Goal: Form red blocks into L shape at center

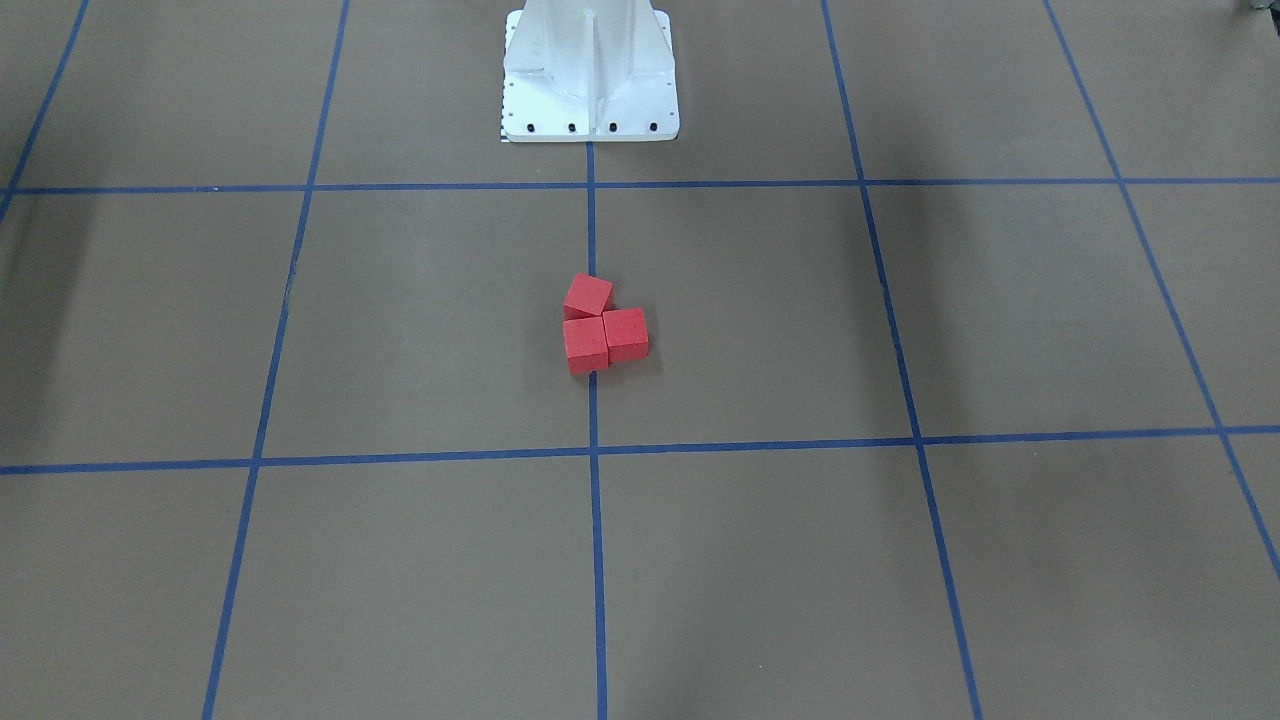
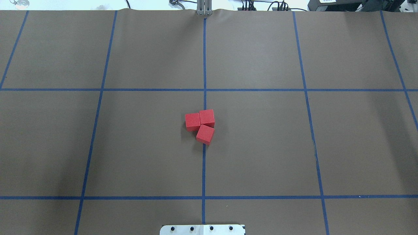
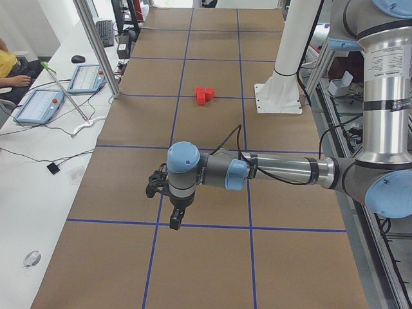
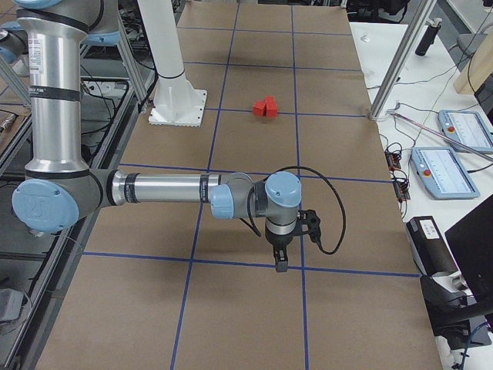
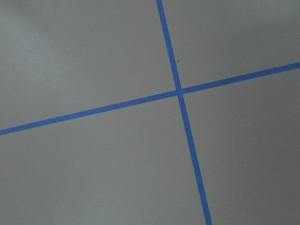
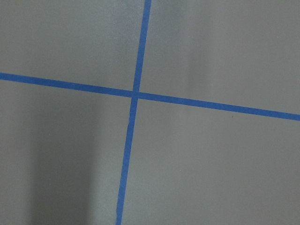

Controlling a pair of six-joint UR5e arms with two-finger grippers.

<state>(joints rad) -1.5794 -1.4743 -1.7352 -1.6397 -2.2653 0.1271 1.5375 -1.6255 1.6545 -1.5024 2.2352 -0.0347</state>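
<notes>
Three red blocks (image 2: 192, 121) (image 2: 207, 117) (image 2: 205, 134) sit touching one another in an L-like cluster at the center (image 2: 228, 130), on the blue tape line (image 2: 204, 153). The third one is turned slightly askew. The same cluster shows in the front view (image 1: 585, 343), the left side view (image 3: 204, 95) and the right side view (image 4: 266, 107). My left gripper (image 3: 174, 222) hangs far from the blocks, pointing down over a tape crossing. My right gripper (image 4: 279, 262) does the same at the other end. I cannot tell whether either one is open or shut. Both wrist views hold only table top and tape.
The white robot pedestal (image 1: 590, 70) stands just behind the blocks. Side tables carry tablets (image 3: 38, 106) (image 4: 445, 171), cables and aluminium posts (image 3: 96, 45). A person's arm (image 3: 13, 67) rests at the far-left table.
</notes>
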